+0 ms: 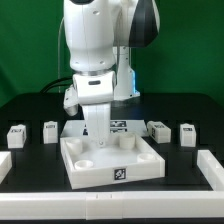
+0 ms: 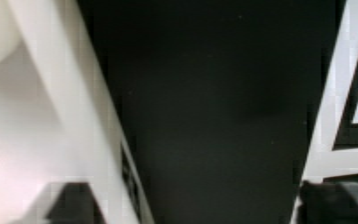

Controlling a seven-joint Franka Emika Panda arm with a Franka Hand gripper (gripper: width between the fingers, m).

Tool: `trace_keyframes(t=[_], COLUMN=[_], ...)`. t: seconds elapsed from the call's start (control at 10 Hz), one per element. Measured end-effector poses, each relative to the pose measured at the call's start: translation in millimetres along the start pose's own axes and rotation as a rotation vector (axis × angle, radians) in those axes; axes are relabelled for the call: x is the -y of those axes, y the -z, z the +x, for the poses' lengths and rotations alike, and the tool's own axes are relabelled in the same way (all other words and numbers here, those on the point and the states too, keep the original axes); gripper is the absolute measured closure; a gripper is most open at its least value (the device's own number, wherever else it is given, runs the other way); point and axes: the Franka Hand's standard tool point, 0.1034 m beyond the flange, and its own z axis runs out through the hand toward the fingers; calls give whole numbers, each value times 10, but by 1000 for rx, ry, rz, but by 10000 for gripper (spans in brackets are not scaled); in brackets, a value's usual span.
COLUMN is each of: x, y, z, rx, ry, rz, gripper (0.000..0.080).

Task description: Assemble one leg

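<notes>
Four legs lie on the black table in the exterior view: two at its left [image 1: 15,135] [image 1: 50,131] and two at its right [image 1: 158,130] [image 1: 187,133]. Each is a small white block with a tag. The large white square panel [image 1: 125,163] with round sockets lies in front at the middle. My gripper [image 1: 97,128] hangs low over the panel's back edge, apart from every leg. In the wrist view its dark fingertips [image 2: 60,203] stand wide apart with bare black table between them. A white edge [image 2: 78,110] runs beside one finger and a tagged white piece [image 2: 354,100] beside the other.
The marker board [image 1: 124,124] lies behind the panel, partly hidden by the arm. White rails stand at the exterior view's left [image 1: 4,165] and right [image 1: 211,168] front corners. A green wall closes the back.
</notes>
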Motion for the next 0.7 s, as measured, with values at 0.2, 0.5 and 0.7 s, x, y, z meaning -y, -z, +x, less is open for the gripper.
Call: trace_keyframes(t=[0.2, 0.5, 0.7], x=[3, -5, -5], y=[-5, 1, 1], z=[-2, -8, -10], rx=[0, 2, 2], ry=[0, 0, 0], rz=[1, -3, -3], gripper=[536, 725, 725])
